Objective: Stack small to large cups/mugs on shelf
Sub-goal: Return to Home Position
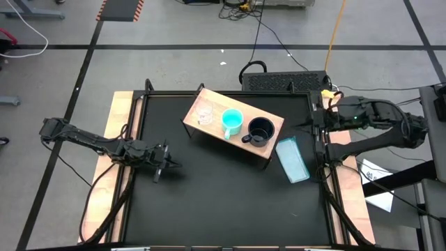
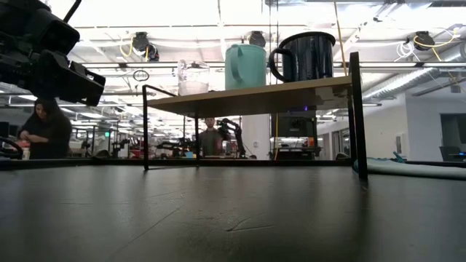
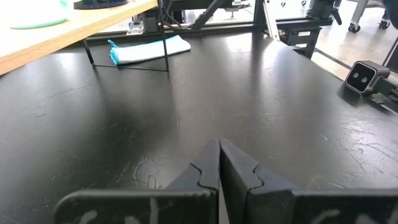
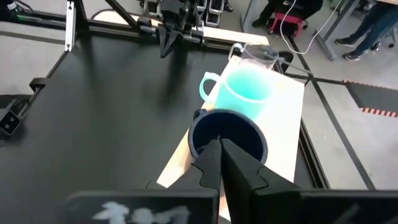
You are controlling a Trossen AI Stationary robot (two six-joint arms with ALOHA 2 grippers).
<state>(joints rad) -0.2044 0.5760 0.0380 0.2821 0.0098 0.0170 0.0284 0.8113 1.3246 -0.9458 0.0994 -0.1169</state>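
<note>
While empty and pinched closed, left end effector (image 1: 173, 166) and right end effector (image 1: 304, 125) over black tabletop (image 1: 223, 202), people (image 2: 45, 131) beyond

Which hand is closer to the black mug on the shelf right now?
Right. The right hand is beside the shelf end where the black mug stands; the left hand is farther off, over the tabletop.
</note>
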